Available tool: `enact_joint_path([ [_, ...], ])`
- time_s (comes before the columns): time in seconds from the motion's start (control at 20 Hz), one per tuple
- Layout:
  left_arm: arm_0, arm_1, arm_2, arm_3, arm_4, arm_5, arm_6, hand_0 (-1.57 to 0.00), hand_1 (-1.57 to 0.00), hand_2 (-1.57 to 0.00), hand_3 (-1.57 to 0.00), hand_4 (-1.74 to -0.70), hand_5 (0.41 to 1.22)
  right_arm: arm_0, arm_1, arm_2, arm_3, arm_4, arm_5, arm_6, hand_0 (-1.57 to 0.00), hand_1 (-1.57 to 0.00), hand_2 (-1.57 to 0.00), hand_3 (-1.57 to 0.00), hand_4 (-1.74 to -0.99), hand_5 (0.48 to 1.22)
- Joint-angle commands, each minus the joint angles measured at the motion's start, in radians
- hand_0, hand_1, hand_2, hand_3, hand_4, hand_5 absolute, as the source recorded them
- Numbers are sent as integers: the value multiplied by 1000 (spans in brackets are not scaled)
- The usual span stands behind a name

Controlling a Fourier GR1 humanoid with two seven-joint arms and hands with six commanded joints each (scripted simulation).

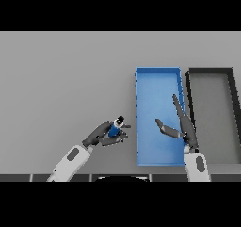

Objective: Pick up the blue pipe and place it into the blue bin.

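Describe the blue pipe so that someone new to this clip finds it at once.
Start at the blue bin on the grey table, with a black bin on its right. Just left of the blue bin's near half, the left hand is curled round the blue pipe. It is short, blue, with a dark tip, the only loose object.

Two bins side by side on the table (56,80), right half, long sides touching or nearly so: bin (141,103) on the left, second bin (231,108) at the table's right edge. Pipe (114,128) in left hand (101,135), just left of about the middle of the first bin's left side, tilted. Right hand (181,127) over that bin's near-right part, fingers spread
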Motion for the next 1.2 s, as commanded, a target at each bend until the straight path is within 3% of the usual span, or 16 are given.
enact_joint_path([
  [0.0,3,6,0,1,-14,5,-17,-1416,-1446,-1464,-1443,-1525,1174,-7,-6,-4,9,-1,4,3,1,1,1,1,-1174,558],
  [0.3,-13,-33,18,-90,-10,12,-83,-1530,-1538,-1543,-1537,-1482,1209,12,-7,4,15,22,-5,-16,1,1,1,1,-1151,550],
  [0.75,-69,-66,22,-190,-26,-19,59,-1566,-1567,-1567,-1566,-1473,1219,8,-17,-1,17,32,-7,-14,1,1,1,1,-1123,571],
  [1.05,-72,-88,35,-185,-40,-47,86,-1570,-1570,-1570,-1570,-1474,1220,44,10,6,-8,36,-29,-20,1,1,1,1,-1123,578],
  [1.15,-51,-82,33,-195,-48,-62,59,-1570,-1570,-1570,-1570,-1474,1220,47,18,6,-13,37,-38,-10,1,1,1,1,-1157,578],
])
